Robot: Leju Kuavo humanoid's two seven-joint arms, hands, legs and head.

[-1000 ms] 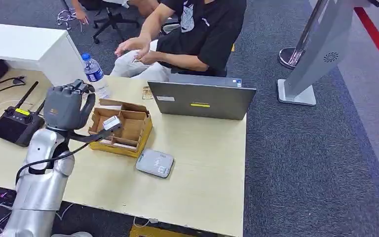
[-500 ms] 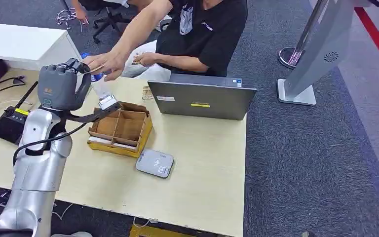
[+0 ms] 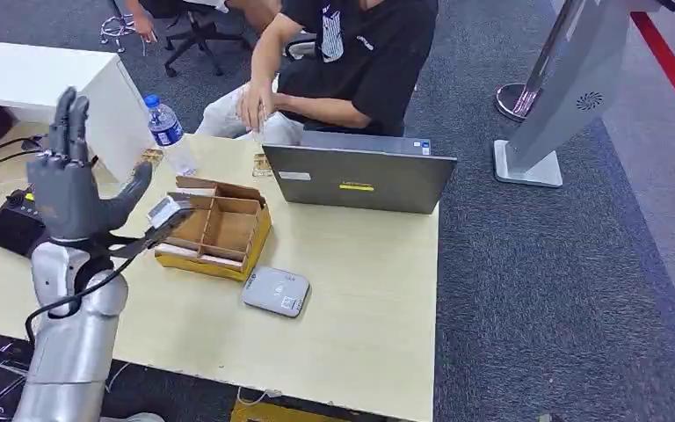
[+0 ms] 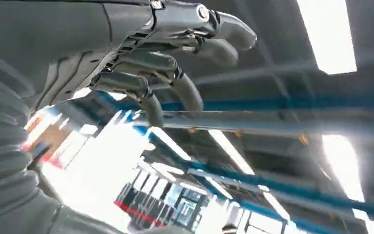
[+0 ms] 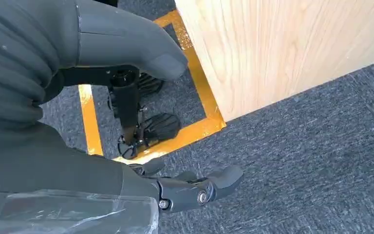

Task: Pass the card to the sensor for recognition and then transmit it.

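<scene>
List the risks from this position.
The left hand is raised with its fingers spread, empty, close to the water bottle and above the divided cardboard box; a careless lowering sweep might tip the bottle or shove the box. The person's hand is near the table's far edge, so contact is possible.

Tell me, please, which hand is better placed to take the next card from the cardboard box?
The left hand. It is raised, open and empty, just beside the cardboard box on the table. The right hand is held well above the floor, beside the table's near corner.
</scene>
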